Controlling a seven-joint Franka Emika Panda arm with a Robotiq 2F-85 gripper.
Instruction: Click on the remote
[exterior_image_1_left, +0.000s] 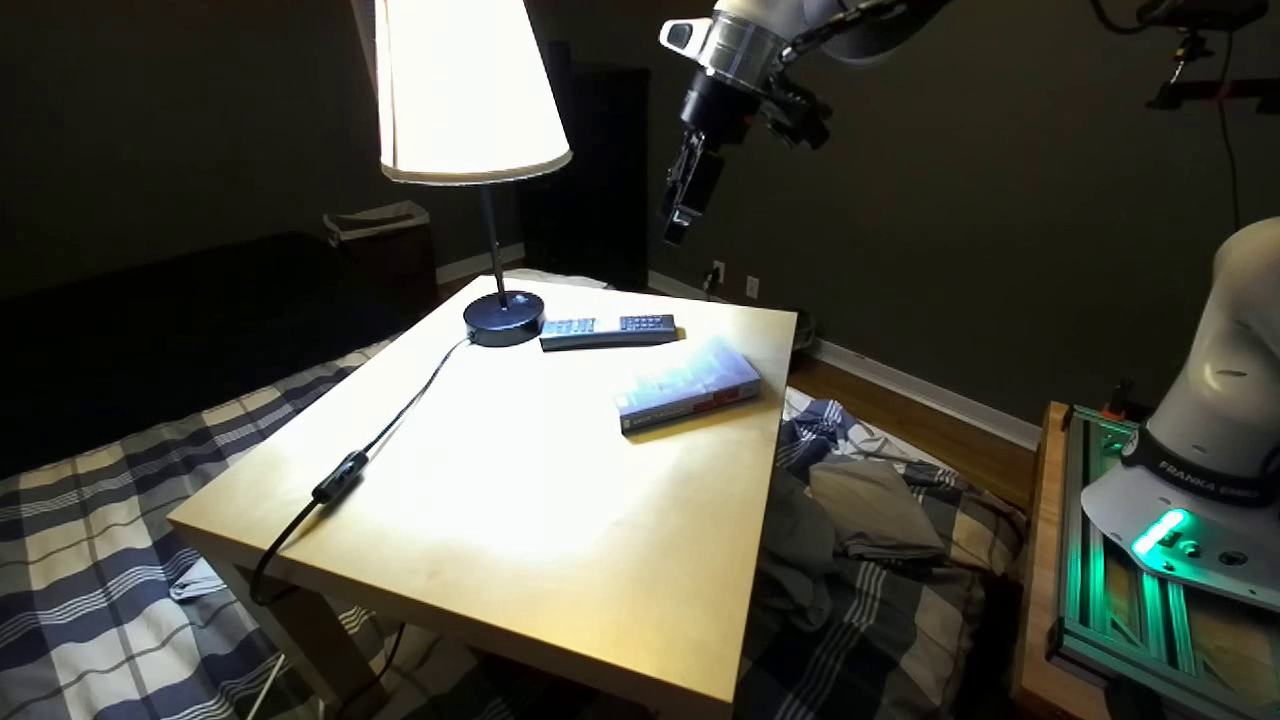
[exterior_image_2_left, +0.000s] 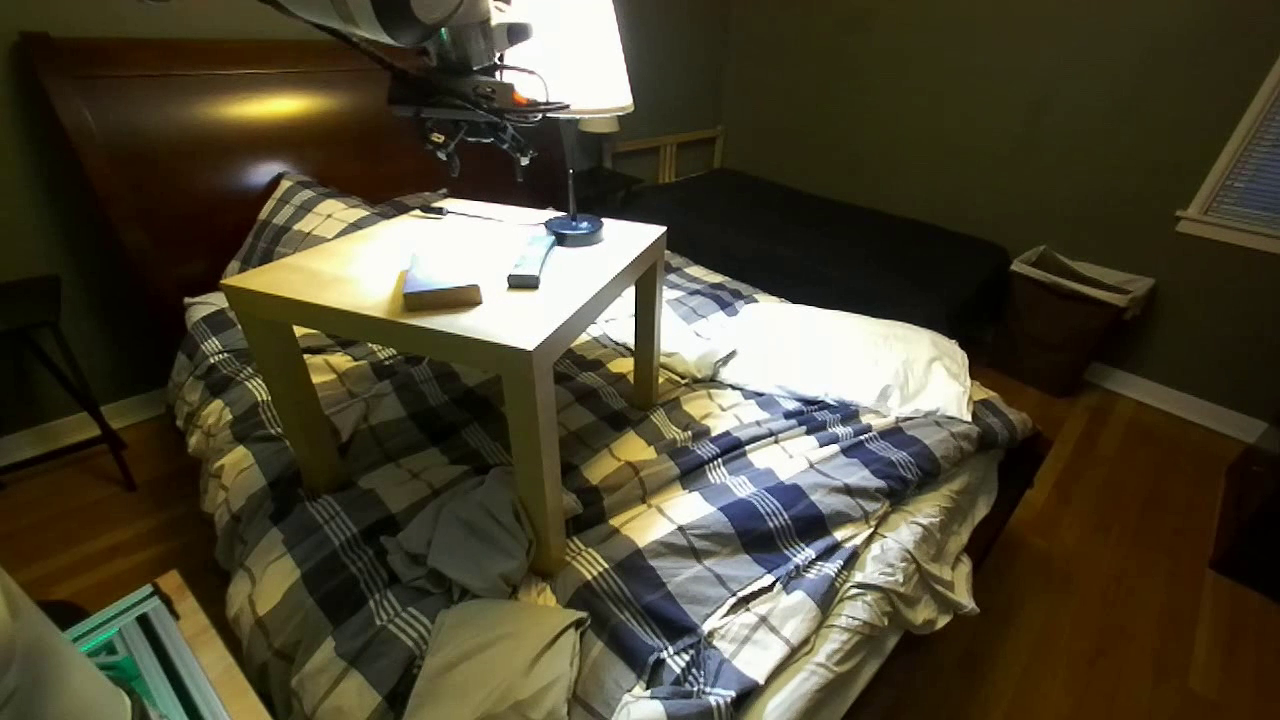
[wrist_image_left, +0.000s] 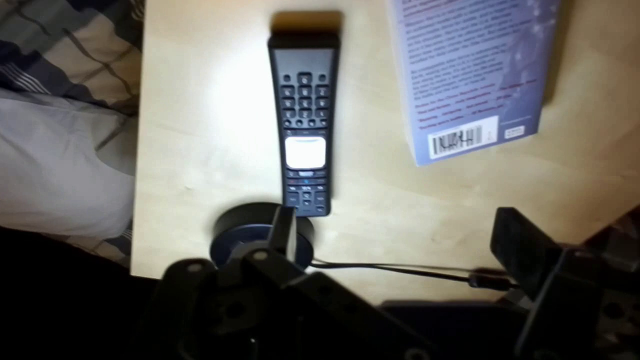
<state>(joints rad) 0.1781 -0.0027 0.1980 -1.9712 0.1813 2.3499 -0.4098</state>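
Observation:
The remote (exterior_image_1_left: 608, 332) is a slim dark bar lying flat on the table, one end close to the lamp base. In the wrist view the remote (wrist_image_left: 306, 107) lies lengthwise with its keypad facing up and a bright glare patch in its middle. It also shows in an exterior view (exterior_image_2_left: 531, 262). My gripper (exterior_image_1_left: 680, 222) hangs well above the table, apart from the remote. In the wrist view the gripper (wrist_image_left: 395, 225) has its fingers wide apart with nothing between them; the left finger overlaps the remote's near corner. The spread fingers also show in an exterior view (exterior_image_2_left: 490, 160).
A lamp with a round dark base (exterior_image_1_left: 504, 318) and a lit shade (exterior_image_1_left: 465, 95) stands beside the remote. A blue-grey book (wrist_image_left: 475, 75) lies on the table (exterior_image_1_left: 480, 500) nearby. The lamp's cord and its switch (exterior_image_1_left: 340, 477) run across the table. The table stands on a bed.

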